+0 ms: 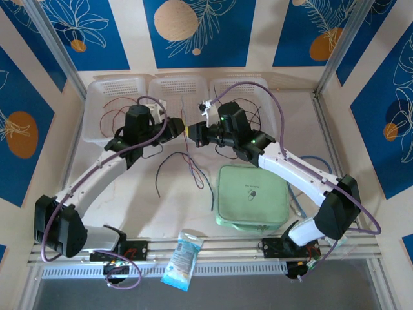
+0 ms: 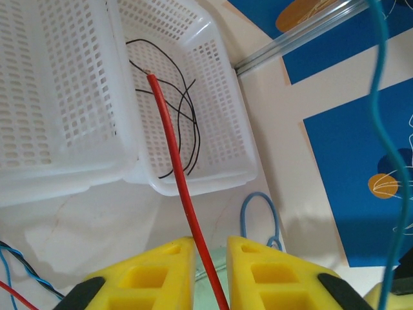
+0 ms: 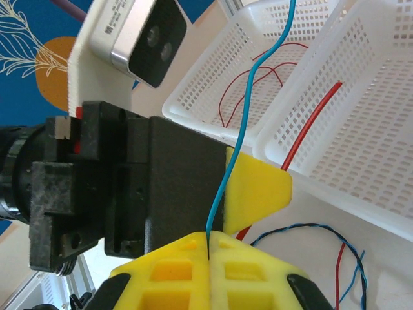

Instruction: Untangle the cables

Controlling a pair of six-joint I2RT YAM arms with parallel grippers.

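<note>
- Cables (image 1: 191, 169): a loose tangle is seen on the table (image 1: 142, 210), just in front of the baskets and between the two arms.
- Left basket (image 1: 97, 97): thin red wires (image 3: 290, 45) are looped inside.
- Right basket (image 2: 232, 110): black wires (image 2: 196, 123) are curled inside.
- Red cable (image 2: 175, 161): caught between the almost-closed jaws of the left gripper (image 2: 210, 240) and held off the table. Its long axis runs straight out from the fingers, with the free end aimed at the baskets. Which basket the tip is over cannot be told.
- Blue cable (image 3: 241, 129): pinched in the right gripper (image 3: 210, 236), whose jaws are fully closed on it. It rises wavy from the fingertips, past the left gripper.
- In the top view the grippers are set tip to tip.
</note>
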